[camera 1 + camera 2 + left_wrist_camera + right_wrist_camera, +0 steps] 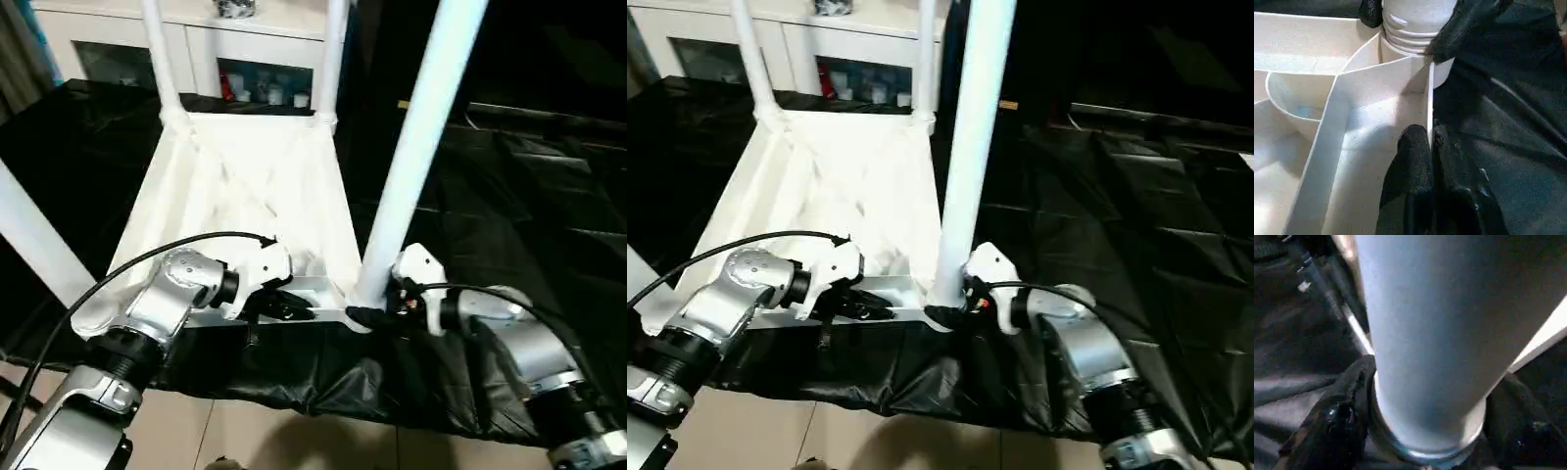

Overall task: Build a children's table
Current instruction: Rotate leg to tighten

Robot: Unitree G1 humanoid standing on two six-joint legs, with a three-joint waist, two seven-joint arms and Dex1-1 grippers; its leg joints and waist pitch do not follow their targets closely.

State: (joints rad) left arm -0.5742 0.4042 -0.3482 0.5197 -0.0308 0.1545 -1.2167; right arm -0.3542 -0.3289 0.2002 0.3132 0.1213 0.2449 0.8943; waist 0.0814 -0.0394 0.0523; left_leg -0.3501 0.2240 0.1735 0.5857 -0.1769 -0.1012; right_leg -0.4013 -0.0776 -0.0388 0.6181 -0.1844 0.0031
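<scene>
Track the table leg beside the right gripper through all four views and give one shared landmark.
Left eye view: leg rises from the near right corner, right of centre.
Right eye view: same leg, at centre.
Left wrist view: its ridged collar at the upper edge.
Right wrist view: leg in close-up.
Shared landmark: right gripper around the leg's base.

A white glass-door cabinet (245,59) is standing behind the black-covered surface (509,215); pale tiled floor (245,436) is showing below.
</scene>
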